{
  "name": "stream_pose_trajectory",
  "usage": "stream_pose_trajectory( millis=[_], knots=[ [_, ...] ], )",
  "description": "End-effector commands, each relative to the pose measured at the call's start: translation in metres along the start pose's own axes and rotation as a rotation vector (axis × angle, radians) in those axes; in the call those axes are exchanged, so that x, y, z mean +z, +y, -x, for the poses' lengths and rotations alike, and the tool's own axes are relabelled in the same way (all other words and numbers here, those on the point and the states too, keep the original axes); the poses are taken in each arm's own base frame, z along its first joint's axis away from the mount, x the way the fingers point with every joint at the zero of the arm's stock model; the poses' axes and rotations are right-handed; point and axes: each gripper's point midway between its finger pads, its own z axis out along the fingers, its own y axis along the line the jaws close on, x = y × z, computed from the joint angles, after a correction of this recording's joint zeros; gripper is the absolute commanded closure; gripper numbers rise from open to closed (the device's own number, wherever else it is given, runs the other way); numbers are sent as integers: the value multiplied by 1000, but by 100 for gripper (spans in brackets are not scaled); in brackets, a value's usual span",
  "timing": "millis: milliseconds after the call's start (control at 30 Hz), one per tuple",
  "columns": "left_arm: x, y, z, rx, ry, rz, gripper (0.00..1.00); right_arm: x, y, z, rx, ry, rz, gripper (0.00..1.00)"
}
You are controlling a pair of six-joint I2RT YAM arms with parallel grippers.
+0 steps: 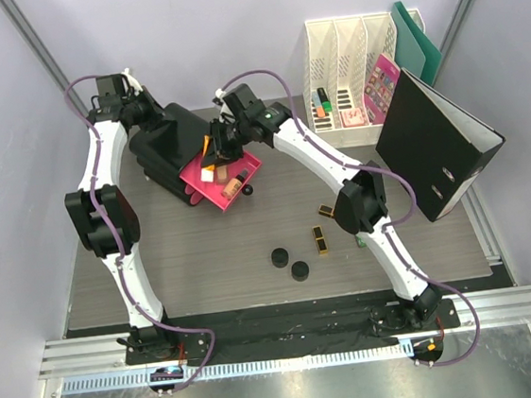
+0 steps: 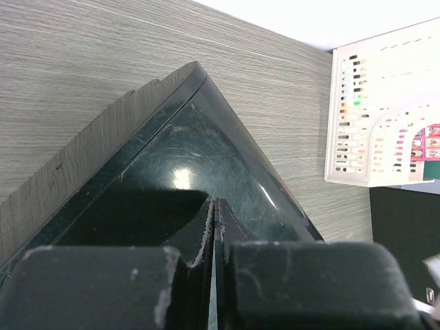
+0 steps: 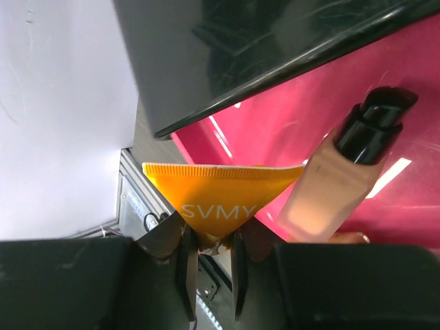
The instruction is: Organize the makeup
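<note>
One orange tube (image 3: 218, 192) | pinched by right claw (image 3: 211, 251), crimped end pointing away | left claw (image 2: 215, 216) closed

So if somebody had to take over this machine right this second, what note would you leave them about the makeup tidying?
Left fingers: shut on nothing, over the black box.
Right fingers: shut on the orange tube, at the open pink drawer.
Done: one peach bottle lies in that drawer.
Left: two black compacts, two black-and-gold cases and a green tube, half hidden by the right arm, are out on the table.
Likely next: let the tube go into the drawer, then fetch those.
</note>
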Motion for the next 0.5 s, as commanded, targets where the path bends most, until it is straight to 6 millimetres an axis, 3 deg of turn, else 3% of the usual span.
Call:
stream_pose_trajectory(
  millis=[0,167,233,467],
  knots=[
    [18,83,-121,-132,399,257,100,-1,22,12,-20,-35,79,72],
    [17,83,-123,-129,403,259,100,-3,24,17,-27,-63,73,39],
    [17,83,-122,-129,401,259,100,-7,27,23,-37,-91,73,30],
    [17,82,-119,-127,396,258,100,-33,37,42,-79,-197,31,24]
  ],
)
